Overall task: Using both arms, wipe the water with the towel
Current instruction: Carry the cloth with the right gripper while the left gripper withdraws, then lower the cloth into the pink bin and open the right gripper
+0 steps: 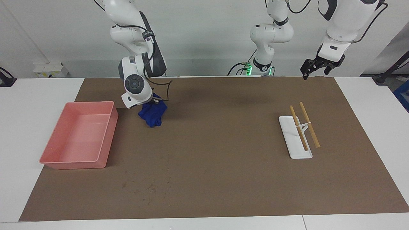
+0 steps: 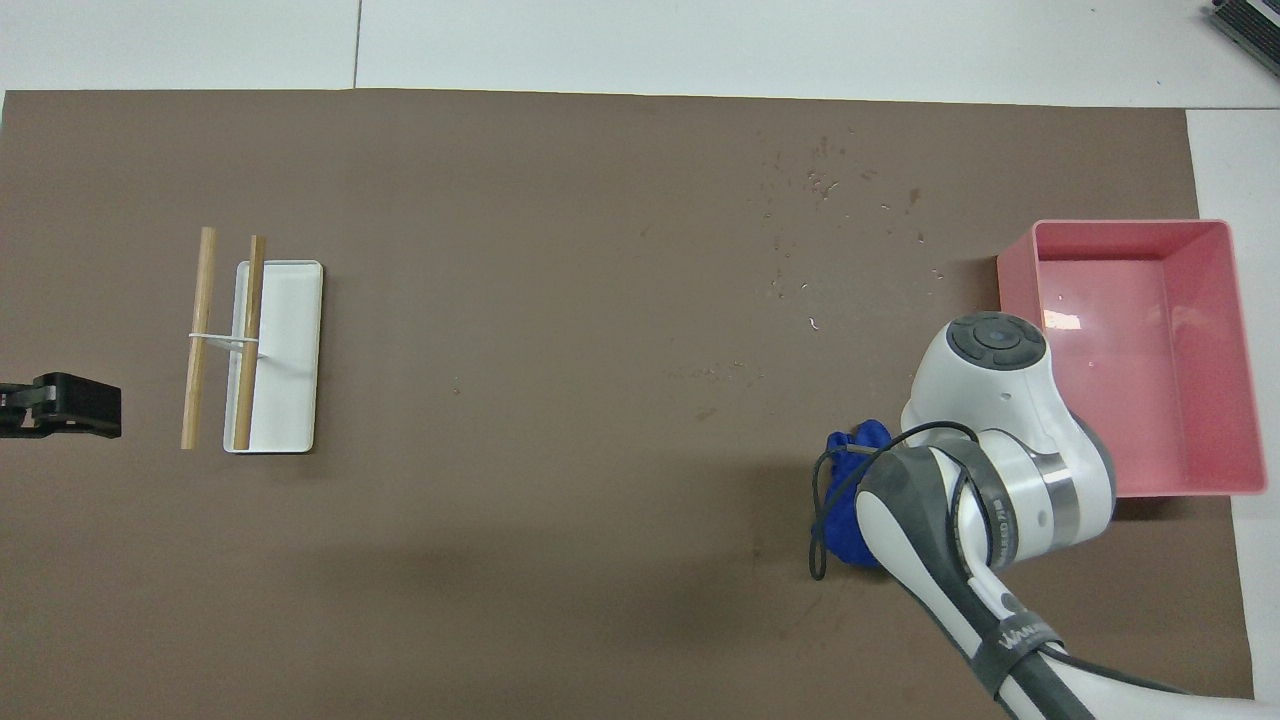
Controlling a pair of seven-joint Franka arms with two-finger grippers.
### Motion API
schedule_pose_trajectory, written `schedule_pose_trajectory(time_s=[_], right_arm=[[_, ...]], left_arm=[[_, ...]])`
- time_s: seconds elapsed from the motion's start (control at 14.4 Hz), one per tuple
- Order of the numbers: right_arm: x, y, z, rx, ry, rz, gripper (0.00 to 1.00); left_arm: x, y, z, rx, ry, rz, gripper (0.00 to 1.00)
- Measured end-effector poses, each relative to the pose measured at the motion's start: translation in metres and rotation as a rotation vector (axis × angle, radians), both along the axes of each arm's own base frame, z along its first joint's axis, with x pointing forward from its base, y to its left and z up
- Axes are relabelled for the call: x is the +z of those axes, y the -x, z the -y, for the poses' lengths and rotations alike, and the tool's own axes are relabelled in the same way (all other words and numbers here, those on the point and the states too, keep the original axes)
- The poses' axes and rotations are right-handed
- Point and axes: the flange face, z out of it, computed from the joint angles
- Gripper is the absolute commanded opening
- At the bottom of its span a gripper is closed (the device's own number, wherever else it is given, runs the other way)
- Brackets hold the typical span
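Note:
The blue towel point(image 1: 153, 114) is held bunched in my right gripper, low over the brown mat beside the pink tray point(image 1: 108, 137), right under my right arm's wrist. My right gripper point(image 1: 152, 101) is down at the towel's top, hidden by the wrist and the cloth. In the overhead view only the edge of the towel point(image 2: 850, 480) shows past the right arm. Small scattered specks point(image 2: 825, 185) mark the mat farther from the robots than the towel. My left gripper point(image 1: 316, 71) hangs open and empty in the air over the mat's edge at the left arm's end, and also shows in the overhead view point(image 2: 20, 410).
A white rectangular dish point(image 1: 289, 140) with two wooden sticks point(image 1: 309, 124) joined by a white clip lies toward the left arm's end. The pink tray holds nothing visible. White table point(image 1: 38, 95) borders the brown mat.

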Motion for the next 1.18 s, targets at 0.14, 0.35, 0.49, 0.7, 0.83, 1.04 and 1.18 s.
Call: schedule_pose_trajectory(time_s=[0.14, 0.35, 0.49, 0.7, 0.83, 1.04, 1.18], right_arm=[[0.019, 0.006, 0.001, 0.021, -0.009, 0.000, 0.00], [0.074, 0.003, 0.001, 0.045, -0.041, 0.104, 0.00], [0.124, -0.006, 0.005, 0.036, -0.054, 0.176, 0.00], [0.187, -0.028, 0.032, -0.027, -0.070, 0.279, 0.00], [0.216, -0.044, 0.065, -0.077, -0.077, 0.338, 0.00], [0.240, -0.070, 0.120, -0.091, -0.093, 0.406, 0.00], [0.244, -0.086, 0.159, -0.060, -0.104, 0.454, 0.00]], left_arm=[[0.001, 0.003, 0.000, 0.001, 0.000, -0.007, 1.00], [0.002, 0.002, -0.013, 0.028, 0.000, -0.002, 1.00], [0.005, -0.003, -0.024, 0.042, 0.003, 0.036, 1.00], [0.011, -0.021, -0.024, 0.044, 0.006, 0.040, 1.00], [0.012, -0.035, -0.023, 0.035, 0.009, 0.016, 1.00], [0.002, -0.043, -0.023, 0.015, 0.013, 0.005, 1.00], [-0.002, -0.044, -0.018, 0.006, 0.015, 0.009, 1.00]])
